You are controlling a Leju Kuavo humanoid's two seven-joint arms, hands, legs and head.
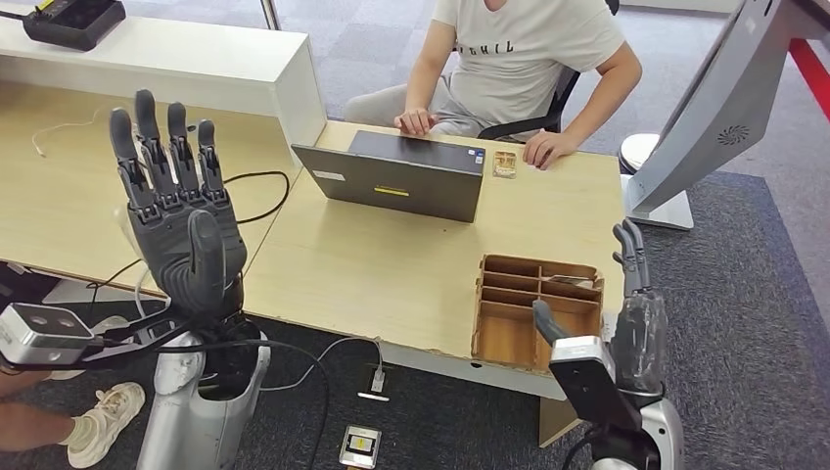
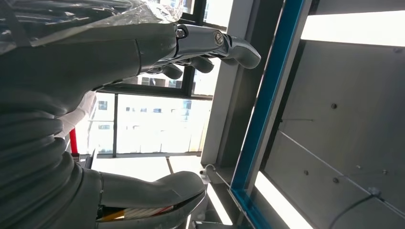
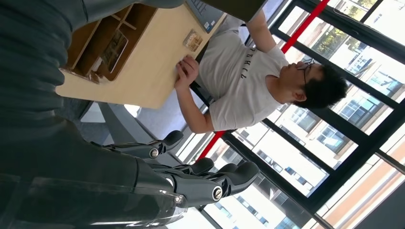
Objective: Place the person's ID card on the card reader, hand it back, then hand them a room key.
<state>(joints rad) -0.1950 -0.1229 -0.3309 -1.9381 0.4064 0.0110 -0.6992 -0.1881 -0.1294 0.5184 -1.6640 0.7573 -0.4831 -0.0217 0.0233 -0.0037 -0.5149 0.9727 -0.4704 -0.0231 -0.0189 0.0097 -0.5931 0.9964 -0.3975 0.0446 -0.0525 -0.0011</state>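
While waiting for a card, left hand [image 1: 181, 211]: raised upright, palm turned inward, fingers spread, nothing held; likely lifted to receive.
Right hand [image 1: 636, 313]: also upright and empty, fingers apart, just beside the tray's 3 o'clock edge; probably parked near for a later pick.
Brown wooden divided tray [image 1: 480, 313]: at the near edge of the light wooden bench [image 1: 372, 264], at 4 o'clock from the laptop; a flat card-like item in one far compartment, perhaps a room key, too small to confirm.
Dark grey open laptop [image 1: 401, 176]: mid-bench, back turned toward the robot, screen facing the seated person in a pale T-shirt [image 1: 519, 59].
Small tan flat object [image 1: 504, 164]: on the bench at 3 o'clock from the laptop, just beside the person's hand [image 1: 548, 147]; ID card or reader, cannot tell which.
ID card: not identified with certainty; not in either robot hand.
Stage, as a judgement: handover not yet begun.
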